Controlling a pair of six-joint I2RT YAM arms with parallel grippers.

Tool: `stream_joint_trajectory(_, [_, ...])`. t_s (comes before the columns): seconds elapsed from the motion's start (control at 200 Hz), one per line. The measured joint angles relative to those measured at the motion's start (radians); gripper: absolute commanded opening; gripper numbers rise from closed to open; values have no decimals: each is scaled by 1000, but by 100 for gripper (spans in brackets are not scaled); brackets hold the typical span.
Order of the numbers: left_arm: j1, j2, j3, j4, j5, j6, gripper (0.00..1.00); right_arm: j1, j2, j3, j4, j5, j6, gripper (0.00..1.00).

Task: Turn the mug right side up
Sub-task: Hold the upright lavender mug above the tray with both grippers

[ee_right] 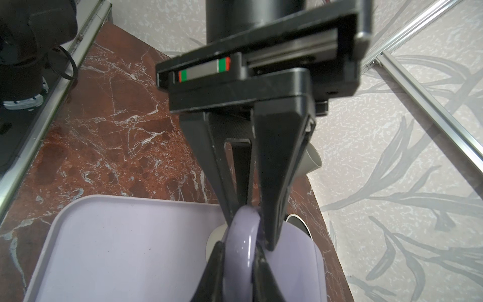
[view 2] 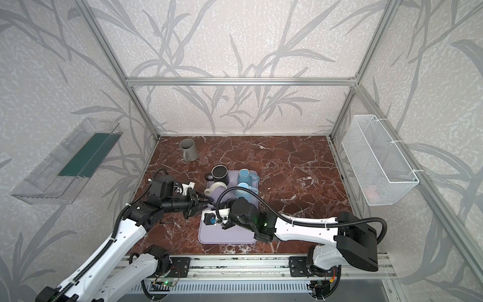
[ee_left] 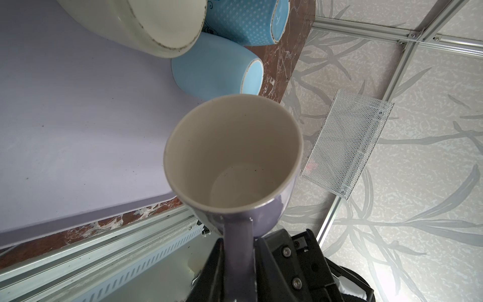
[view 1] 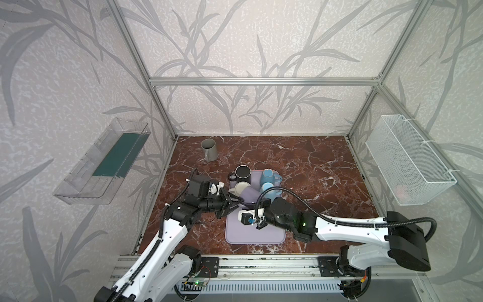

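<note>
- The left gripper (ee_left: 239, 243) is clamped on the handle (ee_right: 241, 235) of the purple mug (view 1: 247, 196). In the right wrist view its black fingers (ee_right: 277, 170) converge onto the top of the handle loop.
- The right gripper (ee_right: 239, 258) is clenched on the same handle from the opposite side, with one finger on each flank of the loop.
- The two grippers meet tip to tip over the lavender tray (view 1: 243, 235), each reaching in from its own side.
- The purple mug is not upright. Both top views show only its outer wall and none of its inside, so its long axis lies nearer level than vertical.
- In the left wrist view the mug's cream interior and bottom face that camera, and the handle points back at the left gripper.
- The mug body sits just past both sets of fingertips, toward the back of the tray. It hangs clear of the tray.
- A cream mug (view 1: 241, 187) lies close against it, upside down so that its base shows.
- A black mug (view 1: 243, 174) stands upright at the tray's back left corner.
- A dotted blue mug (view 1: 269, 175) and a plain blue mug (view 1: 269, 189) sit at the tray's back right.
- A gray mug (view 1: 209, 149) stands upright well apart, near the back left corner of the red-brown marble tabletop (view 1: 313, 170).
- The walls are leaf-patterned and set in an aluminium frame. A clear bin (view 1: 104, 162) hangs on the left wall and a white wire basket (view 1: 410, 162) on the right.
</note>
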Motion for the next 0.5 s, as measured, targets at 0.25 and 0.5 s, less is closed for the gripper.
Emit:
stream_joint_trajectory(0.25, [2,0,-4,7,-5,-14,3,-2,9,2,4,-3,4,0])
stream_joint_trajectory(0.5, [2,-1,-6,13,-6,-17,0,-2,10,2,4,0,10,0])
